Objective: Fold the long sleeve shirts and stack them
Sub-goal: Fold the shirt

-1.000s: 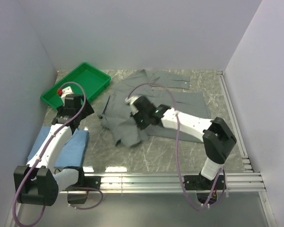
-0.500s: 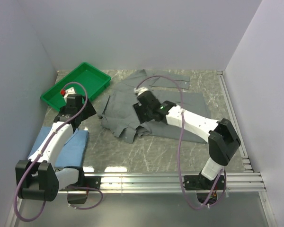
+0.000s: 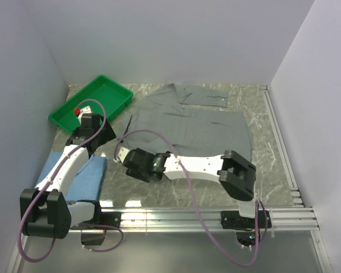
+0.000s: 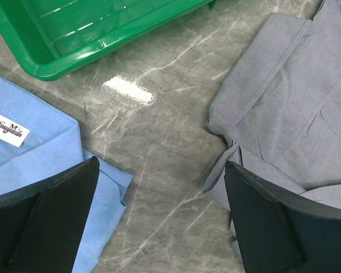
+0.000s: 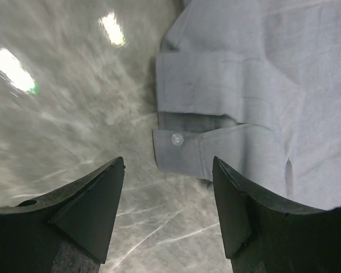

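Grey shirt [image 3: 187, 128] lies spread across the middle and far part of the marbled grey worktop [image 3: 176, 193]. Its body is laid out mostly flat. One long sleeve stretches along the far edge and ends in a cuff [image 3: 221, 101] toward the right. The cloth is plain mid-grey with a fine weave. Along its left edge it is rumpled, with a doubled-over flap and a few creases in the left wrist view. The right wrist view shows another cuff [image 5: 184, 145] at the shirt's near left corner, folded over itself, with one small pale button [image 5: 177, 139] on it.

Light blue shirt [image 3: 91, 173] sits folded at the near left of the worktop, partly under the left arm and well apart from the grey one. A white sewn-in label [image 4: 10, 129] on it carries the letter M above a cursive word that is too small to read with certainty.

A green tray [image 3: 116, 91] stands at the far left corner, flat on the worktop.

The left fingers [image 3: 95, 135] are spread wide and hold nothing. They hang over bare worktop between the blue shirt and the grey shirt's left edge. The right fingers [image 3: 125, 156] stand parted and empty, low over the worktop just beside the buttoned cuff.
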